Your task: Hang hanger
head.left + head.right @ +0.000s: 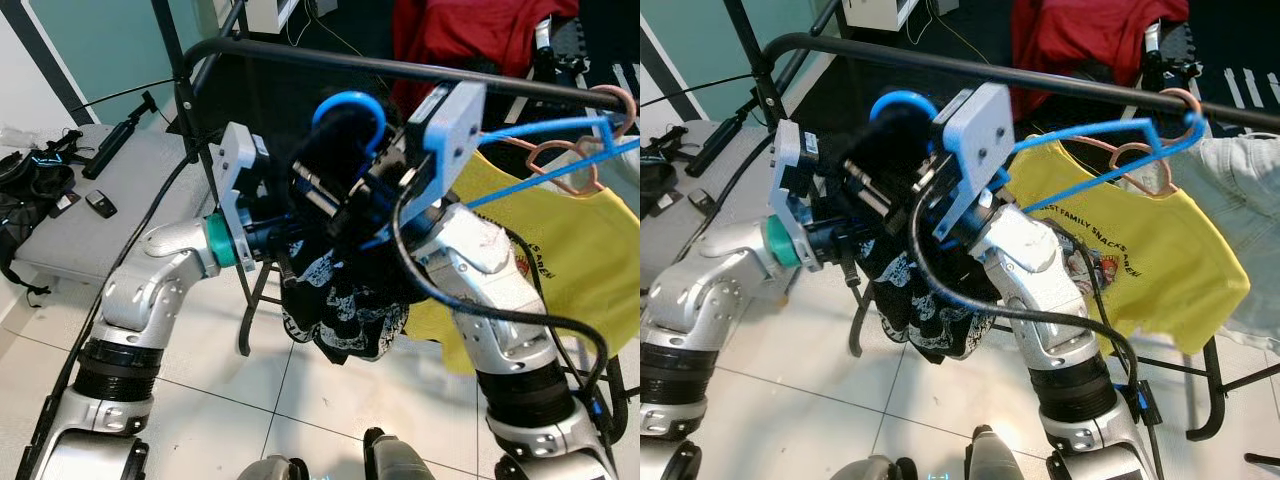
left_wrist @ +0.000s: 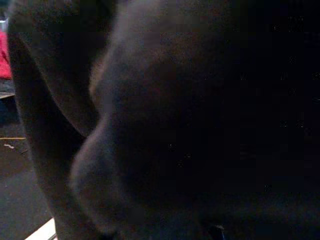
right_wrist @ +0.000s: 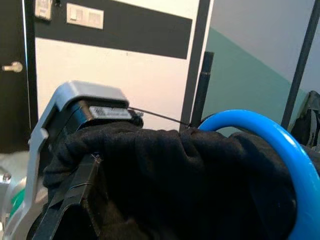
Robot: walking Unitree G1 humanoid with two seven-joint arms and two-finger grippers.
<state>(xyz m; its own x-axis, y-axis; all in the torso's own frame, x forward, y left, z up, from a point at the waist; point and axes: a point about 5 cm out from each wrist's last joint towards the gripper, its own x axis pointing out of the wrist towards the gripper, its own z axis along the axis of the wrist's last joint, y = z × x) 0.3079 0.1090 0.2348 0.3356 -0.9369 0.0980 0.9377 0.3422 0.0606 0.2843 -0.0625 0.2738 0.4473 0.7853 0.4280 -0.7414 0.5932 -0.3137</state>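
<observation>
Hanger [image 1: 350,105] with black garment [image 1: 340,290] below rail [image 1: 400,70].

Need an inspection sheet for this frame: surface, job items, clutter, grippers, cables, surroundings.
Surface: pale tiled floor.
Job's things: blue hanger hook carrying a black printed garment, raised just below the black rail; not yet hooked on.
Clutter: yellow shirt on a pink hanger; red garment.
Grippers: left gripper and right gripper both at the garment; fingers hidden by cloth.
Cables: black cable loops along the right arm.
Surroundings: grey table with gear.
</observation>
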